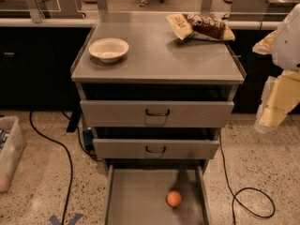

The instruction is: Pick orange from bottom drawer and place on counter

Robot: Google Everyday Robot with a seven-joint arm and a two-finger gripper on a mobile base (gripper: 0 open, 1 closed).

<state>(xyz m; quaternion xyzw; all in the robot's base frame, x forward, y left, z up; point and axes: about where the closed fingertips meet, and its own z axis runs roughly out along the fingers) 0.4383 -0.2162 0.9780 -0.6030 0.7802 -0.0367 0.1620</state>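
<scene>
Orange [174, 198] on bottom drawer [136, 198] floor, right of centre. Gripper [272, 114] above, far right, well apart from orange; open.

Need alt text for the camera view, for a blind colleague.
An orange lies in the open bottom drawer; the gripper hangs at the right edge, above it. On the counter sit a white bowl and a snack bag.

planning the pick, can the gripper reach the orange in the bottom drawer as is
Probably yes: the bottom drawer is pulled open, nothing covers the orange, and the gripper hangs at the view's right edge, higher up.
</scene>
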